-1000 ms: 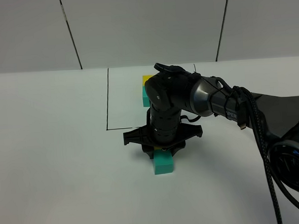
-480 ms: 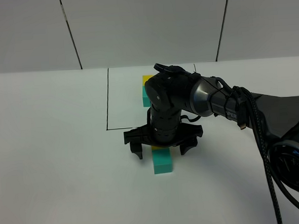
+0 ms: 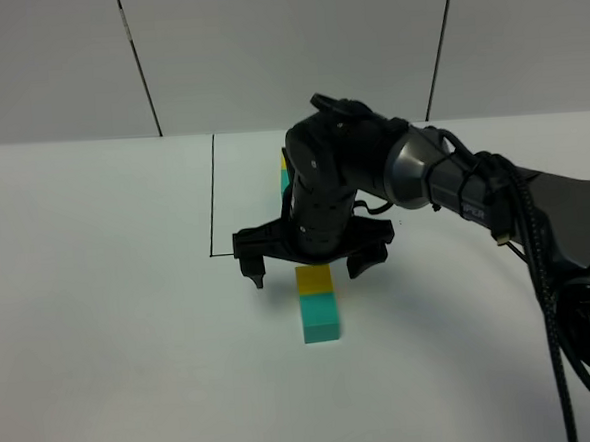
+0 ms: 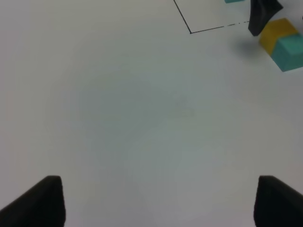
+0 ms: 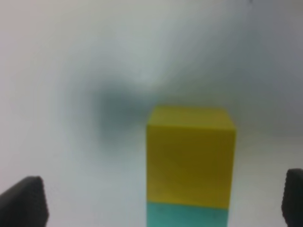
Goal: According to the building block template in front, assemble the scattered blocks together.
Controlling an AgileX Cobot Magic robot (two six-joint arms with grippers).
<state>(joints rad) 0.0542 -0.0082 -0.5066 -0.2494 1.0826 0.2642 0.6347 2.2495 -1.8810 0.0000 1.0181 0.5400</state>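
The scattered blocks lie touching in a row on the white table, the yellow cube (image 3: 315, 278) behind the teal cube (image 3: 321, 318). My right gripper (image 3: 309, 269) hovers just above the yellow cube, open, with its fingers spread to either side and holding nothing. In the right wrist view the yellow cube (image 5: 191, 156) and the teal cube (image 5: 187, 215) sit between the wide-apart fingertips (image 5: 23, 201). The building block template (image 3: 284, 177) is mostly hidden behind the right arm. My left gripper (image 4: 163, 203) is open over bare table, with the yellow cube (image 4: 277, 34) and the teal cube (image 4: 289, 52) far from it.
A thin black rectangle outline (image 3: 214, 201) is drawn on the table around the template area. The right arm (image 3: 443, 187) stretches in from the right with cables along it. White wall panels stand behind the table.
My right gripper opened, letting go of the yellow cube, and lifted slightly. The yellow cube stays against the teal one. The left gripper has not moved.
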